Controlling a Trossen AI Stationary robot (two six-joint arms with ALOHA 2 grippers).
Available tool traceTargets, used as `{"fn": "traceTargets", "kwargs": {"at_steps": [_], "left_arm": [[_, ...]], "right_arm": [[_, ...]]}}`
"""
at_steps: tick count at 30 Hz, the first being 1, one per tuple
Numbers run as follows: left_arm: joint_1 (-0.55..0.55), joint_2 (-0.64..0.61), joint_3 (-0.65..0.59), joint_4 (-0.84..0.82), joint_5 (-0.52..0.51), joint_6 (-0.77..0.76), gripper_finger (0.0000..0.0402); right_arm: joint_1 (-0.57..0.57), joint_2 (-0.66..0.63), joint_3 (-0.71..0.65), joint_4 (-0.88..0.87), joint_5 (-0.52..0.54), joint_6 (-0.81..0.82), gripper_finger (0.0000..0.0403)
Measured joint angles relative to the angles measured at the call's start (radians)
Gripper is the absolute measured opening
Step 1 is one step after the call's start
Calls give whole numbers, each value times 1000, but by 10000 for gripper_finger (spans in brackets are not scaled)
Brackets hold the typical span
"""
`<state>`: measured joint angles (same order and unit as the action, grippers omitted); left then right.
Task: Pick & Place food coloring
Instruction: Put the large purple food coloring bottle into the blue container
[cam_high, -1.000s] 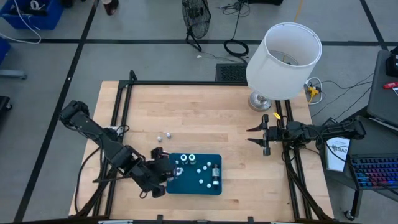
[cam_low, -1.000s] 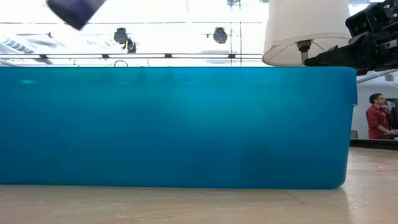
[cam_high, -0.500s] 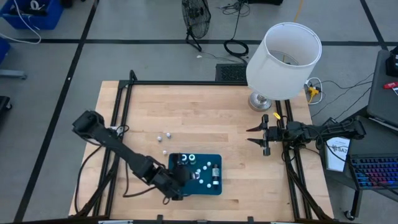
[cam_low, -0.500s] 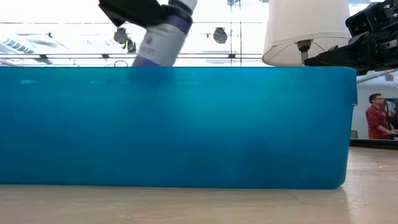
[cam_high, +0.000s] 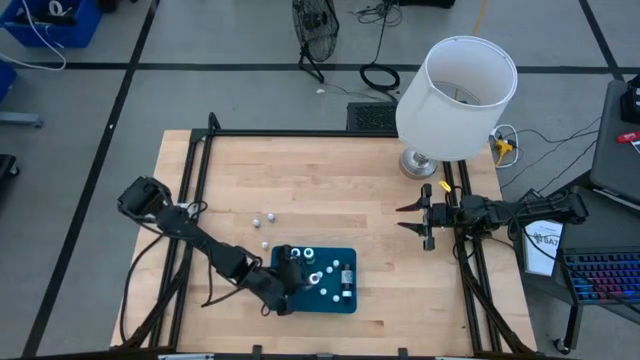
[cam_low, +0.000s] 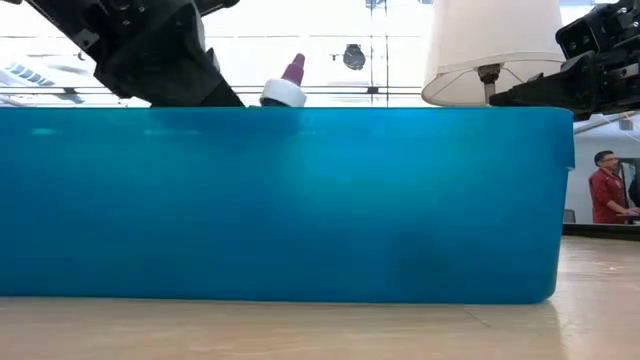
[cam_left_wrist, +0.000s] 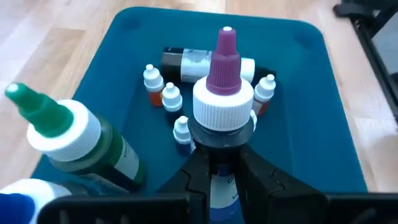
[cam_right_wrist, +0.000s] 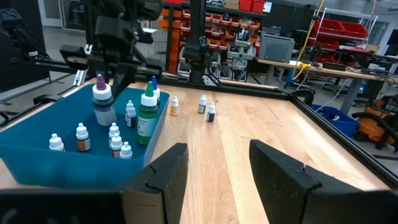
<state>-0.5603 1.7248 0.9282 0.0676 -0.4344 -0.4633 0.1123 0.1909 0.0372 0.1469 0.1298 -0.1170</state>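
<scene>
We see a pale wooden worktop (cam_high: 330, 200) framed by black rails along its far, left and right edges. Most of its surface is bare. At its far right corner stands a large white lampshade lamp (cam_high: 456, 85) on a round metal foot.

A flat dark-blue rectangular tray (cam_high: 340, 303) lies close to the near edge, left of centre; bare wood lies open beyond it and to its right. In the low view its blue wall (cam_low: 300, 200) fills nearly the whole width.

The left pincer (cam_left_wrist: 221, 155) is over the tray's left part, its fingers drawn together and clamped on the grey body of a food coloring bottle with a white cap and purple nozzle (cam_left_wrist: 224, 93), held upright above the tray floor. Whether the bottle's base touches the floor, we cannot tell.

The right pincer (cam_high: 418, 222) hangs near the right rail, well apart from the tray, fingers apart and holding nothing.

In the left wrist view we count, besides the held bottle: one larger green bottle with a green nozzle (cam_left_wrist: 74, 140) upright just beside it, one blue-tipped bottle at the corner of the view, one grey bottle lying on its side (cam_left_wrist: 193, 62), and five tiny white-capped bottles (cam_left_wrist: 171, 96).

Three tiny bottles (cam_high: 264, 218) stand on the bare wood just beyond the tray's left end.
</scene>
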Motion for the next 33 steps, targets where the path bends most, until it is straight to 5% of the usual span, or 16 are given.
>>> {"fn": "traceTargets", "kwargs": {"at_steps": [14, 22, 33], "left_arm": [[17, -1, -91, 167, 90, -8, 50], [16, -1, -91, 146, 95, -15, 121], [16, -1, -91, 144, 187, -49, 134]], "right_arm": [[0, 0, 0, 0, 0, 0, 160], [0, 0, 0, 0, 0, 0, 160], [0, 0, 0, 0, 0, 0, 160]]}}
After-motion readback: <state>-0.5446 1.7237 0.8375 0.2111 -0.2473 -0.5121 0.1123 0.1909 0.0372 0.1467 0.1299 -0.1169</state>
